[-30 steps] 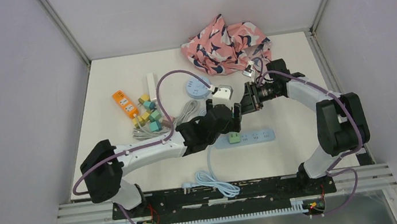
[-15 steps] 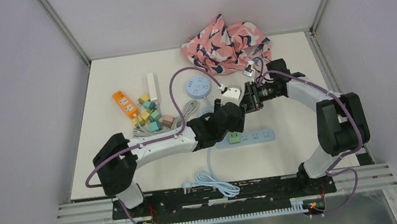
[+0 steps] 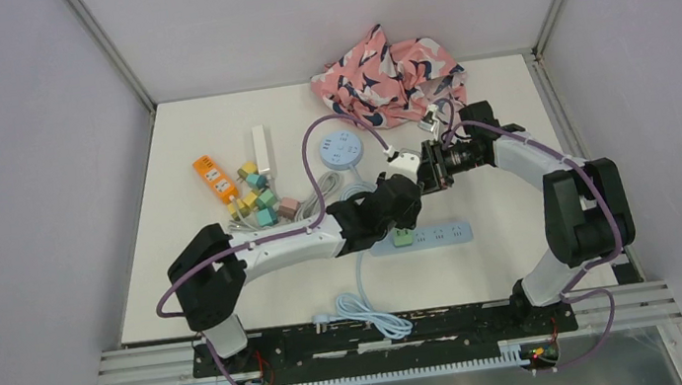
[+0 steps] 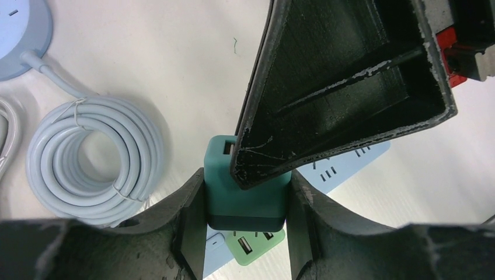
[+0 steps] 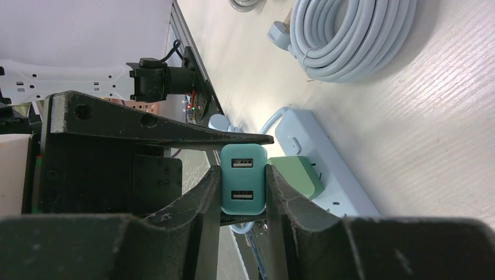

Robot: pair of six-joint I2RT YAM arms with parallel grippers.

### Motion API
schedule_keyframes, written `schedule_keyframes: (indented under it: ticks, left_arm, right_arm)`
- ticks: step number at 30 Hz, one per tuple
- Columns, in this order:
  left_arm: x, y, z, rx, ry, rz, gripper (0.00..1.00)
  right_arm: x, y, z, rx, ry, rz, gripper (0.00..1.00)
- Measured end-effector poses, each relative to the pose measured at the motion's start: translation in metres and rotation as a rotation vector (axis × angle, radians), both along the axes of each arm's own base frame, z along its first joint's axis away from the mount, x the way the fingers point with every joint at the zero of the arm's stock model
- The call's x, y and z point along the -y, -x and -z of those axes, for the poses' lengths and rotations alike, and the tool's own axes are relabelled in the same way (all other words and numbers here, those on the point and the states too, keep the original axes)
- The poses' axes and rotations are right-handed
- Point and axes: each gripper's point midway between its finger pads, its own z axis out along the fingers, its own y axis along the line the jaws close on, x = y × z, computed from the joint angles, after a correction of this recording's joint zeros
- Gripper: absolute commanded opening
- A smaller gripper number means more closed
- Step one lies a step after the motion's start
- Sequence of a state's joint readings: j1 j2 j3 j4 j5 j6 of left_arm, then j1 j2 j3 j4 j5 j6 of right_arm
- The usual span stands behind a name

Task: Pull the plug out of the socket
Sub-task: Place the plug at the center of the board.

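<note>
A teal plug [image 5: 243, 181] with two USB ports hangs in the air above the table, my right gripper [image 5: 243, 174] shut on its sides. My left gripper [image 4: 245, 182] meets it from the other direction, and its two fingers press on the teal plug [image 4: 233, 204] on both sides above a dark base band. Below lies the pale blue socket strip [image 3: 437, 236] with a light green plug [image 3: 404, 237] seated at its left end. In the top view both grippers meet near the table's middle, and the teal plug is hidden between them.
A pink patterned cloth [image 3: 388, 75] lies at the back. A round blue socket [image 3: 339, 149], coiled grey cables [image 4: 93, 157], small coloured plugs [image 3: 256, 199], an orange strip [image 3: 215, 178] and a white strip [image 3: 261, 148] crowd the left. A coiled blue cord [image 3: 373, 313] lies near the front edge.
My left arm has reached right and toward the right gripper, and its jaws have closed in onto the teal plug. The right gripper has stayed put, still holding the plug.
</note>
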State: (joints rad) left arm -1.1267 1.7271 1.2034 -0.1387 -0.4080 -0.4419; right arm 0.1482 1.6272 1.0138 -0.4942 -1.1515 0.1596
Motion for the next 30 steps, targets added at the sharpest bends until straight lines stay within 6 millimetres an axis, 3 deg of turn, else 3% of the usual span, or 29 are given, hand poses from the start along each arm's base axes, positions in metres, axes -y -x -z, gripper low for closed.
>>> schedule_keyframes:
  ticks: [4,9,14,20,30]
  left_arm:
    - [-0.003,0.000,0.002,0.012,0.000,0.005,0.03]
    - [-0.027,-0.003,0.010,0.032,-0.046,-0.021,0.03]
    - [-0.052,-0.019,0.005,0.092,-0.091,-0.120,0.03]
    - [-0.104,-0.039,0.002,0.166,-0.208,-0.311,0.03]
    - [-0.203,-0.077,0.024,0.064,-0.212,-0.621,0.03]
  right_arm:
    - [0.000,0.001,0.000,0.000,0.003,-0.003,0.54]
    - [0.001,0.001,0.000,0.020,0.005,-0.012,0.57]
    - [0.001,0.001,0.000,0.036,0.005,-0.016,0.57]
    - [0.001,0.001,0.000,0.042,0.007,-0.018,0.56]
    - [0.001,0.000,0.000,0.043,0.009,-0.017,0.56]
